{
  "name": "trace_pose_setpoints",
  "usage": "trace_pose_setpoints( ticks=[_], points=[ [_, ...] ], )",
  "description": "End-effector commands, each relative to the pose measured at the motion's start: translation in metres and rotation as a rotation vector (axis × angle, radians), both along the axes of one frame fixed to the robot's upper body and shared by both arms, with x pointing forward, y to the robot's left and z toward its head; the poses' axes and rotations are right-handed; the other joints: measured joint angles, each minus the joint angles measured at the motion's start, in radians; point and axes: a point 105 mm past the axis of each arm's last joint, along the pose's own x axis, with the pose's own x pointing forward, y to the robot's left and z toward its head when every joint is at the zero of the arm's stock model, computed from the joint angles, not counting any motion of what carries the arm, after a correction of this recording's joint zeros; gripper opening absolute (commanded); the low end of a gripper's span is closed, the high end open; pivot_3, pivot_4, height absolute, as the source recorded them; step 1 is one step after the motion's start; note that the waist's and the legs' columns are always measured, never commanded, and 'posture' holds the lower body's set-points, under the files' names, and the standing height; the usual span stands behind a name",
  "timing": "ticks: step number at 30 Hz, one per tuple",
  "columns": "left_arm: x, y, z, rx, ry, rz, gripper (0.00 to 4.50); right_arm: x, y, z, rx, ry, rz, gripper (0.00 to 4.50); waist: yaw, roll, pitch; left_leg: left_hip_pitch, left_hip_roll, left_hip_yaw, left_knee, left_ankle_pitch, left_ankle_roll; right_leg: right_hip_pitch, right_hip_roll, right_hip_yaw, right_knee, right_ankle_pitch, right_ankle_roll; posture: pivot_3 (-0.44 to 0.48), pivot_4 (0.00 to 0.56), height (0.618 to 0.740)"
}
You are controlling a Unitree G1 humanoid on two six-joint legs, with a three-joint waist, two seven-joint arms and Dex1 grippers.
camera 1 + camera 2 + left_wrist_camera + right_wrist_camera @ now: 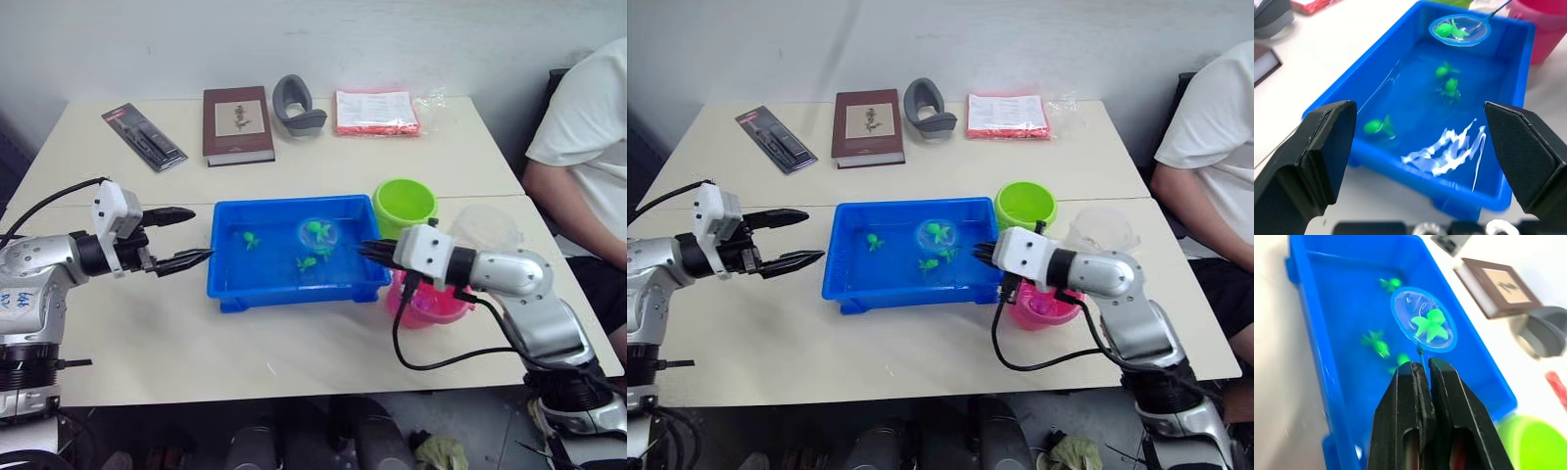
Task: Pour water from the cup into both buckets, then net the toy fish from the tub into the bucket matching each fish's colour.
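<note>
In the left eye view, the blue tub (299,251) stands in the middle of the bench (294,343). The left gripper (186,238) is at 9 o'clock from the tub, just beside its short wall, with its two fingers wide apart and nothing between them. The right gripper (370,251) is at 3 o'clock from the tub, at its rim. It holds a small net (318,233) with a blue ring, which is over the tub, and one green fish (315,228) lies in it. Three more green fish are in the tub. The lime green bucket (404,204) stands at 2 o'clock from the tub, near its corner. The pink bucket (428,302) is at 4 o'clock, partly behind the right arm. The clear cup (485,227) stands at 3 o'clock from the green bucket. At 12 o'clock, at the far side of the bench, lie a brown book (236,124), a grey holder (297,105), a red packet (376,112) and a black package (143,136). A person in a white shirt (586,137) sits at 2 o'clock.

In the left wrist view, the fingers are spread wide, and the tub with water (1449,147) is between and beyond them.

In the right wrist view, the fingers are closed on the thin handle (1421,356) of the net, and the fish in it is above the water.
</note>
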Motion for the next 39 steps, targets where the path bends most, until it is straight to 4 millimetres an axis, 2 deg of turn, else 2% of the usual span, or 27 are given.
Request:
trace_pose_setpoints(
  ticks=[1, 5, 9, 16, 18, 21, 25, 30, 34, 37, 39],
  points=[
    [0.003, -0.013, 0.014, -0.013, -0.054, -0.036, 4.46, -0.007, -0.013, 0.027, 0.057, -0.121, -0.024, 0.00, 0.000, 0.000, 0.000, 0.000, 0.000, 0.000, 0.000, 0.000, 0.000, 0.000, 0.000, 0.000, 0.000, 0.000, 0.000, 0.000, 0.150, 0.740],
    [0.006, -0.020, 0.014, -0.026, -0.060, -0.054, 4.46, -0.007, -0.037, 0.037, 0.052, -0.186, -0.085, 0.00, -0.001, 0.000, 0.000, 0.000, 0.000, 0.001, 0.000, 0.000, 0.000, 0.000, 0.000, 0.001, 0.000, 0.000, 0.000, 0.000, 0.150, 0.740],
    [0.010, -0.028, 0.012, -0.034, -0.061, -0.074, 4.46, 0.000, -0.070, 0.049, -0.009, -0.258, -0.162, 0.00, 0.002, 0.000, 0.000, 0.000, 0.000, 0.001, 0.000, 0.000, 0.000, 0.000, 0.000, 0.001, 0.000, 0.000, 0.000, 0.000, 0.150, 0.740],
    [0.013, -0.038, 0.014, -0.066, -0.073, -0.107, 4.46, 0.018, -0.120, 0.047, -0.197, -0.363, -0.269, 0.00, 0.002, 0.000, 0.000, 0.001, 0.000, 0.002, 0.000, 0.001, 0.000, 0.000, 0.000, 0.001, 0.000, 0.000, 0.000, 0.000, 0.150, 0.740],
    [0.014, -0.042, 0.014, -0.074, -0.076, -0.117, 4.46, 0.022, -0.129, 0.045, -0.254, -0.405, -0.282, 0.00, 0.001, 0.000, 0.000, 0.001, 0.000, 0.002, 0.000, 0.001, 0.000, 0.000, 0.000, 0.002, 0.000, 0.000, 0.000, 0.000, 0.150, 0.740],
    [0.013, -0.052, 0.012, -0.093, -0.077, -0.136, 4.46, 0.029, -0.135, 0.042, -0.439, -0.540, -0.272, 0.00, -0.003, 0.000, 0.000, 0.002, 0.000, 0.003, 0.000, 0.001, 0.000, 0.000, 0.000, 0.003, 0.000, 0.000, 0.000, 0.000, 0.150, 0.740],
    [0.012, -0.055, 0.009, -0.099, -0.081, -0.131, 4.46, 0.036, -0.134, 0.051, -0.527, -0.700, -0.244, 0.00, -0.005, 0.000, 0.000, 0.003, 0.000, 0.005, 0.000, 0.002, -0.002, 0.000, 0.000, 0.006, -0.001, 0.000, 0.000, 0.000, 0.150, 0.740],
    [0.012, -0.057, 0.009, -0.103, -0.080, -0.133, 4.46, 0.043, -0.128, 0.048, -0.615, -0.746, -0.175, 0.00, -0.004, 0.001, 0.000, 0.008, 0.001, 0.007, -0.001, 0.003, -0.004, 0.001, 0.002, 0.010, 0.001, 0.000, 0.000, 0.000, 0.150, 0.740],
    [0.014, -0.058, 0.010, -0.102, -0.089, -0.137, 4.46, 0.048, -0.128, 0.036, -0.705, -0.736, -0.119, 0.00, -0.004, 0.001, 0.000, 0.009, 0.001, 0.008, -0.001, 0.003, -0.004, 0.002, 0.002, 0.011, 0.001, 0.000, 0.000, 0.000, 0.150, 0.740],
    [0.015, -0.060, 0.011, -0.106, -0.093, -0.139, 4.46, 0.049, -0.123, 0.044, -0.745, -0.836, -0.077, 0.00, -0.004, 0.001, 0.000, 0.009, 0.001, 0.008, -0.001, 0.003, -0.004, 0.002, 0.002, 0.012, 0.001, 0.000, 0.000, 0.000, 0.150, 0.740],
    [0.016, -0.061, 0.011, -0.109, -0.093, -0.142, 4.46, 0.052, -0.125, 0.043, -0.765, -0.843, -0.066, 0.00, -0.004, 0.001, 0.000, 0.009, 0.000, 0.009, -0.001, 0.003, -0.004, 0.001, 0.002, 0.012, 0.001, 0.000, 0.000, 0.000, 0.150, 0.740]
  ],
)
